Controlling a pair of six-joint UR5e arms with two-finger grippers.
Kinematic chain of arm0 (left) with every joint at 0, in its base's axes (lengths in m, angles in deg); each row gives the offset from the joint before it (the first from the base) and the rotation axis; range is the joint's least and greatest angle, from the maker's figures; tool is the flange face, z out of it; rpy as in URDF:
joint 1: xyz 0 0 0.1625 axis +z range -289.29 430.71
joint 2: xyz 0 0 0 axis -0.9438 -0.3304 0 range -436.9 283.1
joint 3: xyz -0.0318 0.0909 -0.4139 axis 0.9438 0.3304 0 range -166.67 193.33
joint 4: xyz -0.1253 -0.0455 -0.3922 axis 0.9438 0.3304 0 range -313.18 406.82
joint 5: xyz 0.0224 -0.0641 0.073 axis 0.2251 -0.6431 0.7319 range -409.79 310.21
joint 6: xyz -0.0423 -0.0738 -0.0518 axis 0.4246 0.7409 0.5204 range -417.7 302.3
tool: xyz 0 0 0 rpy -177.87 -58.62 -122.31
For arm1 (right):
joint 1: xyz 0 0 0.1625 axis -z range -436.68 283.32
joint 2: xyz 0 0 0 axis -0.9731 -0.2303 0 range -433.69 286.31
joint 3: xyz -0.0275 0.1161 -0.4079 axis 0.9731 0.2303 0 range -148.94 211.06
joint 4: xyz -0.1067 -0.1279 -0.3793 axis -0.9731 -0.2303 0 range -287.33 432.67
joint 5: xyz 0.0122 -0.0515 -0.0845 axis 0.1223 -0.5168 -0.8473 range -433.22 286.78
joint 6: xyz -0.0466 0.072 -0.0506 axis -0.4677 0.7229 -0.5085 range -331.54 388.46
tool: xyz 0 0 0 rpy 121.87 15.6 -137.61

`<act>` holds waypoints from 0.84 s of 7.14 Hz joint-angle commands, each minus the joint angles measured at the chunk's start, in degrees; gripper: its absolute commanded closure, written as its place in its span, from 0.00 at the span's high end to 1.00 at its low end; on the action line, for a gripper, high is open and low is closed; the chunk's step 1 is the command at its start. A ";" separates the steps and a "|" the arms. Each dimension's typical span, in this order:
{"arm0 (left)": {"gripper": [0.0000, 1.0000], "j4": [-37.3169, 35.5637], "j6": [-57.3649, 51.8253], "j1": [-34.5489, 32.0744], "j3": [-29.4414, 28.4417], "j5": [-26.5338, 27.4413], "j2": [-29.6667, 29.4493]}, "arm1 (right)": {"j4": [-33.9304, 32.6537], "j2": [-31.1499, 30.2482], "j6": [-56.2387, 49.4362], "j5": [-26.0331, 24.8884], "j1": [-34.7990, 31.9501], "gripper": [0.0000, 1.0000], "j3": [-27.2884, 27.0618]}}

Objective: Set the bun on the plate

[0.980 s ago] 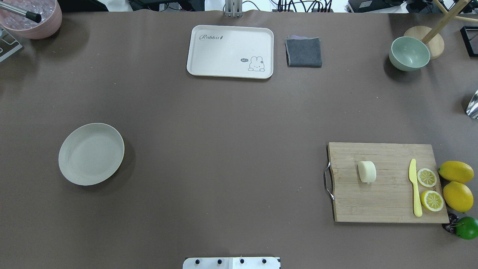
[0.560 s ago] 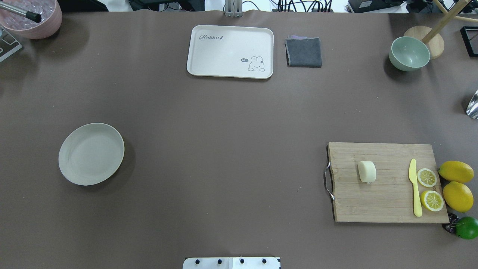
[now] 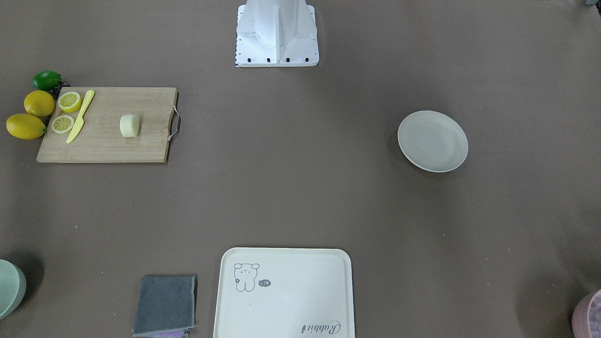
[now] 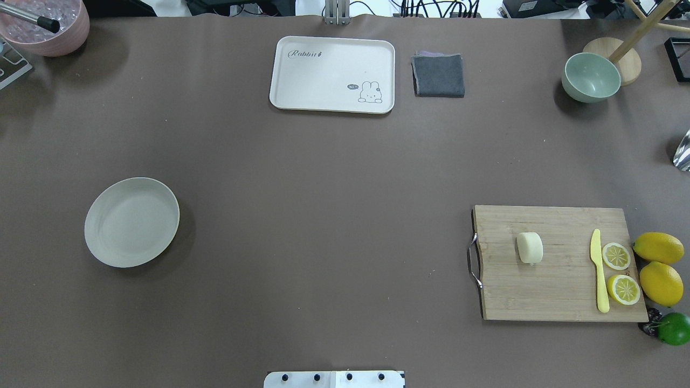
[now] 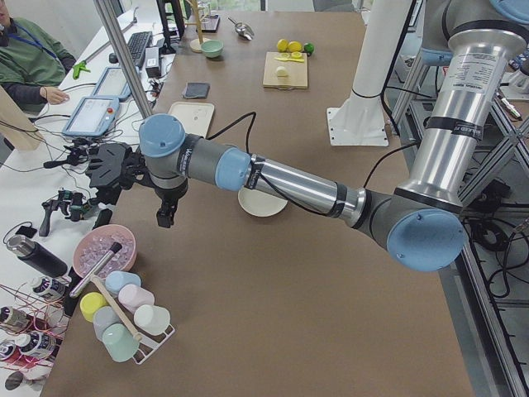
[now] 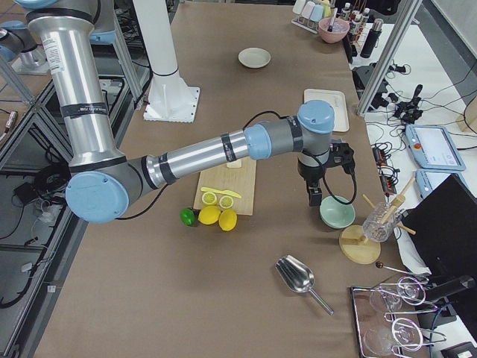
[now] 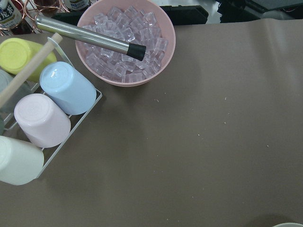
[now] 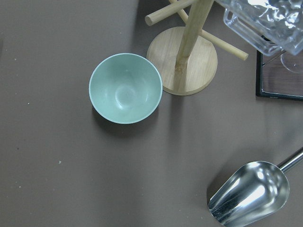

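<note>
The bun (image 4: 529, 247) is a pale cream lump lying on a wooden cutting board (image 4: 555, 291) at the right of the table; it also shows as the bun (image 3: 129, 126) in the front-facing view. The plate (image 4: 131, 222), round and off-white, lies bare at the table's left, and shows again as the plate (image 3: 432, 141). My left gripper (image 5: 164, 220) hangs over the far left corner, well away from the plate (image 5: 263, 203). My right gripper (image 6: 316, 197) hangs by the green bowl, away from the board. I cannot tell whether either is open or shut.
On the board lie a yellow knife (image 4: 598, 269) and two lemon halves (image 4: 616, 256); whole lemons (image 4: 659, 248) and a lime (image 4: 674, 328) sit beside it. Tray (image 4: 332, 74), grey cloth (image 4: 438, 75), green bowl (image 8: 125, 88), scoop (image 8: 251, 194), ice bowl (image 7: 125, 40) and cup rack (image 7: 47, 113) line the far side.
</note>
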 commanded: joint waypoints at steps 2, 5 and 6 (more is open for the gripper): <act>0.98 0.17 -0.25 0.46 2.57 0.05 0.09 | 0.00 -0.28 1.36 0.09 -0.06 1.00 -0.24; 0.98 0.08 -0.16 3.96 3.64 0.13 0.18 | 0.09 -0.29 1.36 0.17 -0.06 1.00 -0.59; 0.98 0.17 -0.24 4.58 3.73 0.13 0.10 | 0.00 -0.55 1.53 0.26 -0.06 1.00 -1.20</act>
